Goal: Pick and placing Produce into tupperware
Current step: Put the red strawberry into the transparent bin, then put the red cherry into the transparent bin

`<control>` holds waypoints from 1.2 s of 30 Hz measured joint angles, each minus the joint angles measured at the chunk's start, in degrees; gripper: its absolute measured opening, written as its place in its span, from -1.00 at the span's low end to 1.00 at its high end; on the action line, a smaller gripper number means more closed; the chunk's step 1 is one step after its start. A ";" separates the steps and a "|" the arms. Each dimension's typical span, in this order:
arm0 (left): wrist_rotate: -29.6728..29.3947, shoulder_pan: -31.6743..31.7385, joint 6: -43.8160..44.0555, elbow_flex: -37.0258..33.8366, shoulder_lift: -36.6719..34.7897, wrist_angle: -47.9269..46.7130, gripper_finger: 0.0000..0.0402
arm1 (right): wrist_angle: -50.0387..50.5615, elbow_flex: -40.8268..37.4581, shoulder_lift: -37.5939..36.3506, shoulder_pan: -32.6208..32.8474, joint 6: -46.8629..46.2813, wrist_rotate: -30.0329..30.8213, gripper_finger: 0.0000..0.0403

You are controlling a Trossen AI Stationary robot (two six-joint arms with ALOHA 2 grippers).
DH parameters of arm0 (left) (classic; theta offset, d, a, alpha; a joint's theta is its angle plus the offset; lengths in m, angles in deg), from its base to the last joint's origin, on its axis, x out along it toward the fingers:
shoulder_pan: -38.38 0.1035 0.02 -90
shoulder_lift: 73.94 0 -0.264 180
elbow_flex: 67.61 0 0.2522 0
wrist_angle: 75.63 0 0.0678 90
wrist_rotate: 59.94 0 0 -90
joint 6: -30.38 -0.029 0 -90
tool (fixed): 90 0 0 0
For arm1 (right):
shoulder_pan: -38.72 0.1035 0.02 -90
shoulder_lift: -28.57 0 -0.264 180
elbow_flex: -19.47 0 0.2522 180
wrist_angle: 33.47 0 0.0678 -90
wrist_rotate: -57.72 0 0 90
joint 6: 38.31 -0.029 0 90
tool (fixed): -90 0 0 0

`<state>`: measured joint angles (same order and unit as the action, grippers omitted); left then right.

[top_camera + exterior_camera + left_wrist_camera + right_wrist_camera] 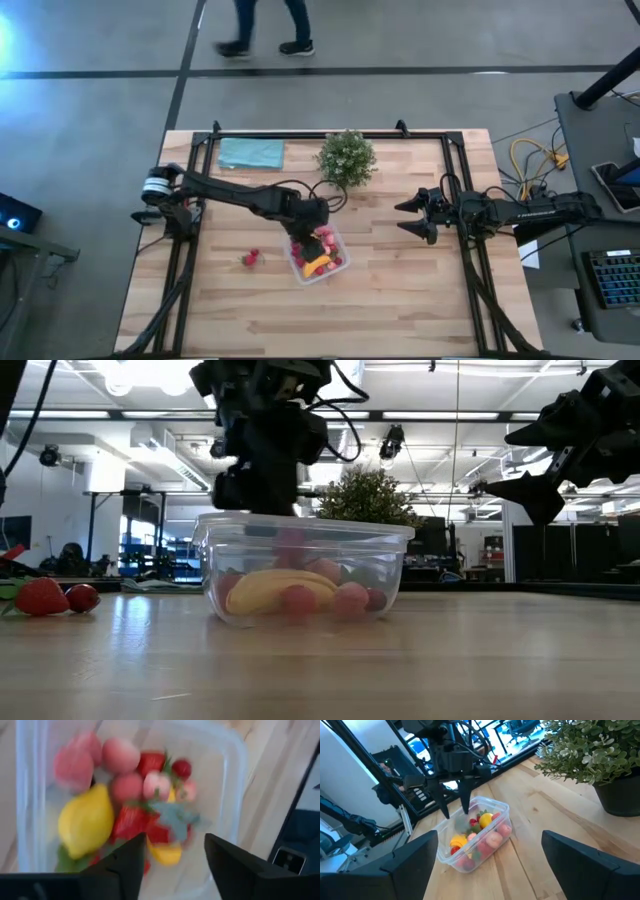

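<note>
Hovering over tupperware (475,832), left gripper (455,810) jaws spread, empty; high and low views show strawberries (55,597) outside.

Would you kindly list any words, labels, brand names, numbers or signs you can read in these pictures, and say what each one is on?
None can be read in any view.
The tupperware and the produce in it show no print.
The left arm, the left gripper, the potted plant and the teal cloth show no lettering.
</note>
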<state>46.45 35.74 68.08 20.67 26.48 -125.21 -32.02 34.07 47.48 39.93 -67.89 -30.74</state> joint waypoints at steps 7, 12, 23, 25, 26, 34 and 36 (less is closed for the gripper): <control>0.32 0.00 -2.28 0.59 -3.55 -16.93 0.25 | 0.02 0.00 0.00 0.01 0.00 0.00 0.73; -4.62 -0.44 -3.53 0.16 -6.57 -27.56 0.29 | 0.00 0.02 0.00 0.00 0.00 0.01 0.73; -6.11 -0.89 -3.70 -9.71 -7.91 -32.46 0.30 | -0.04 0.01 0.00 -0.01 0.00 0.00 0.74; -6.16 -1.61 -4.79 -12.27 -7.87 -30.07 0.30 | 0.02 0.00 -0.02 -0.01 0.00 0.00 0.73; -6.65 -2.07 -5.28 -13.44 -7.94 -28.19 0.30 | -0.03 0.02 -0.01 0.00 0.00 0.01 0.72; -10.35 -5.84 -7.12 -20.52 -12.23 -16.95 0.30 | 0.00 0.02 0.00 -0.01 0.00 0.00 0.74; -10.78 -6.52 -6.98 -22.45 -13.55 -15.30 0.30 | -0.02 0.00 -0.02 -0.01 0.00 0.00 0.73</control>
<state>35.67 29.22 61.10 -1.78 12.92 -140.51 -32.04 34.07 47.46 39.92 -67.89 -30.74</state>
